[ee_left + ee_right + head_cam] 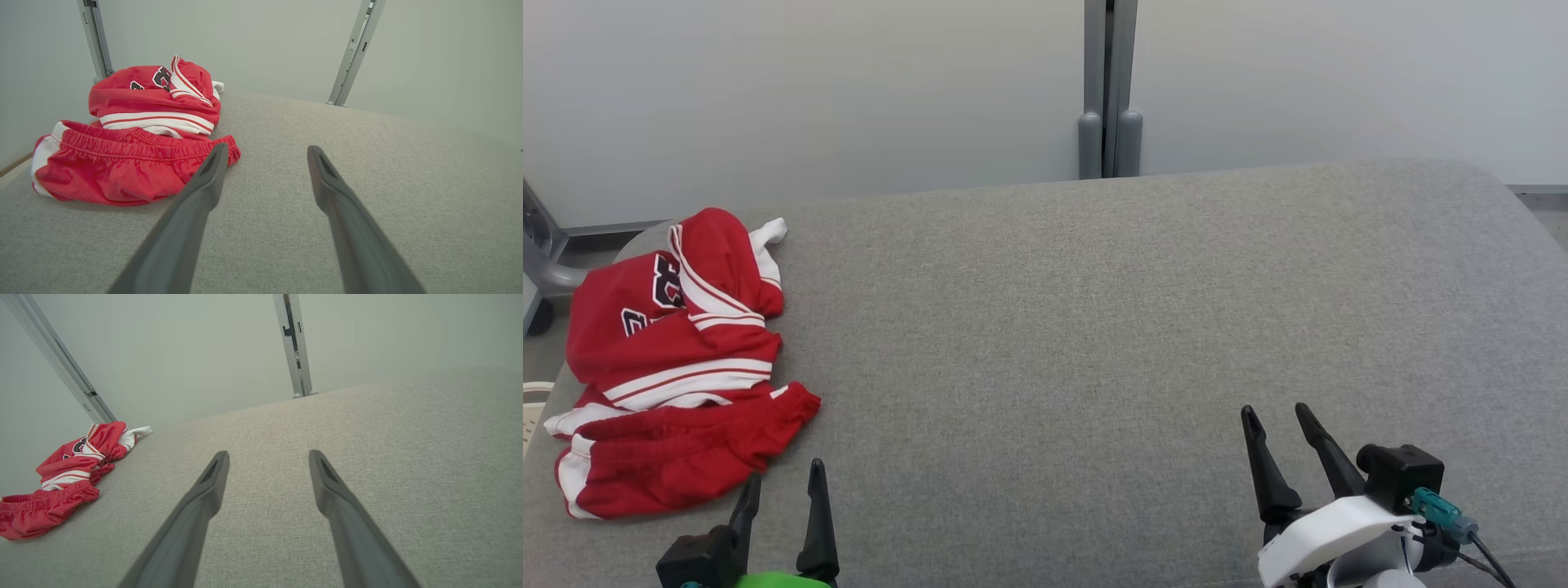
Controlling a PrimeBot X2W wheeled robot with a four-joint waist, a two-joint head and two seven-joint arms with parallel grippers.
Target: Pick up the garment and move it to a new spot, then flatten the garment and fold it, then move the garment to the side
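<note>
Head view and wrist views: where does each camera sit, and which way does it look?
Head: on the robot's head, looking down at the grey surface; left claw and right claw show below.
Left wrist: on the left arm, looking along its open claw, garment at view's left.
Right wrist: on the right arm, looking along its open claw towards the post.
Shared: all show the garment.

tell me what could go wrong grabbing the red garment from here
1. The garment is crumpled in layers. The open left fingers may pinch only the top fold, so it could lift bunched or slip out.
2. It lies at the left edge of the cushion, so a nudge could push it off.
3. The right fingers are far from it, so helping would likely take a long reach.
</note>
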